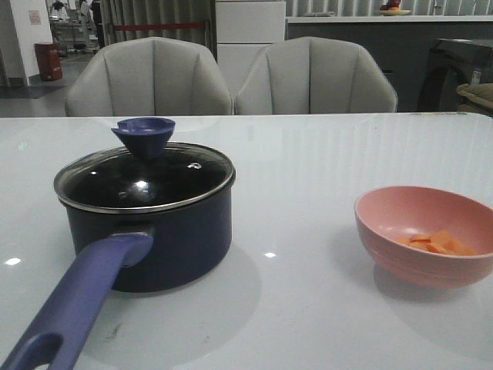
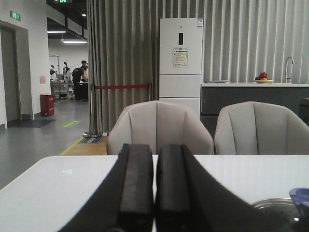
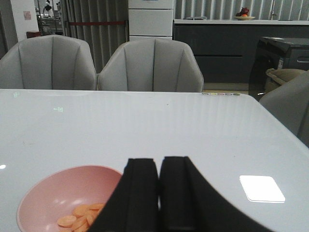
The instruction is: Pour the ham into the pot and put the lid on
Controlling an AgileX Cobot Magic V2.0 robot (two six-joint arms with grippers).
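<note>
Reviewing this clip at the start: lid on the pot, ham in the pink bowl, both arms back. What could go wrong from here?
1. The lid still covers the pot; tipping the bowl before lifting it would likely spill ham onto the table.
2. The lid's knob is flared, so it might slip in the jaws.
3. The pot's long handle points toward the robot, so an arm reaching in could knock it.

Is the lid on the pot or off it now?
On. The lid sits flat on the pot, its metal rim resting along the pot's edge, knob pointing up.
</note>
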